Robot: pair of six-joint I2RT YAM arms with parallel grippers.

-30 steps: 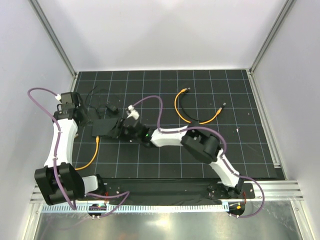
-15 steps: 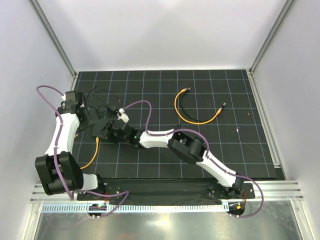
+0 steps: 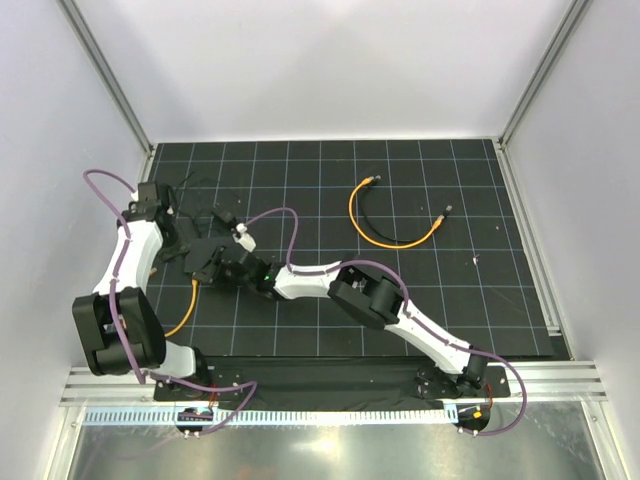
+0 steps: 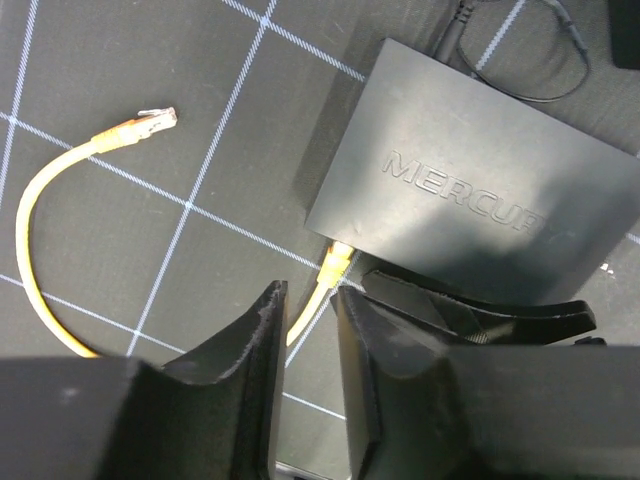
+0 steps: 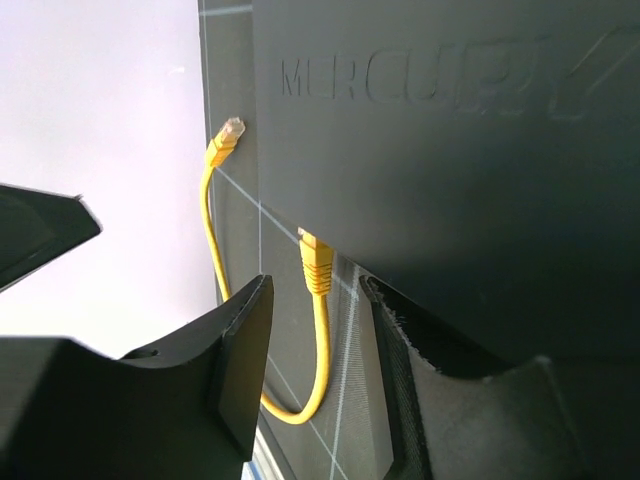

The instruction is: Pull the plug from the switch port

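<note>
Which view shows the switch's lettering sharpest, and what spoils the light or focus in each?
Left wrist view: lettering on the switch is sharpest, though a shadow darkens its lower part. Right wrist view: lettering fainter, and the white wall at left is washed out. Top external view: even light, switch too small to read.

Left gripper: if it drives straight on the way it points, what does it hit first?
Probably the yellow cable, just behind its plug in the switch: it runs through the gap between the left gripper fingers. Past it lies the switch's port edge. Depth is unclear from the wrist view.
</note>
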